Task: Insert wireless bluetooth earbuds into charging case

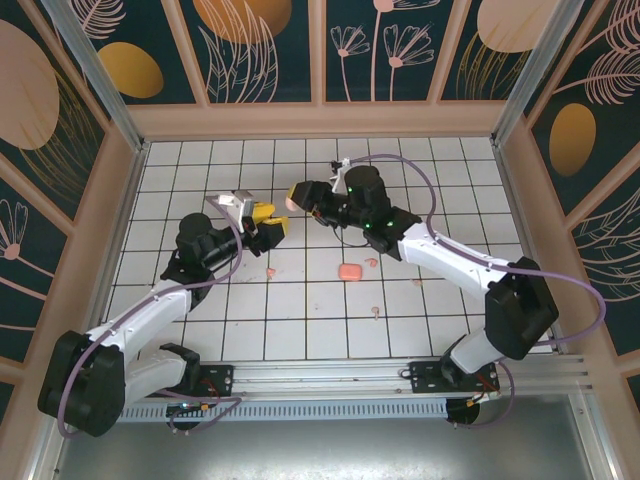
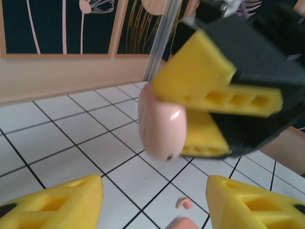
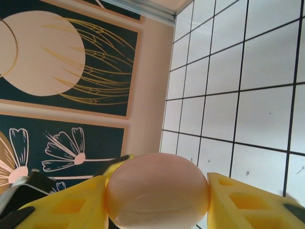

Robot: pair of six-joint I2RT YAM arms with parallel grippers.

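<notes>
Right gripper (image 1: 294,197) is clamped on the pink charging case (image 3: 157,195), lifted clear of the tiled table (image 1: 200,320) and turned toward its partner, presumably so the two can open it together. Left gripper (image 1: 268,222) hovers just beside it, jaws apart, holding nothing. The earbuds lie loose on the tiles: one earbud (image 1: 371,262) near a larger pink piece (image 1: 349,270), another earbud (image 1: 270,272) near the left gripper.

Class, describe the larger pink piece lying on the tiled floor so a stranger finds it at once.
Look at the white tiled floor, near its middle. A pink rounded-rectangular piece lies there. It is far bigger than the tiny pink bit beside it.
</notes>
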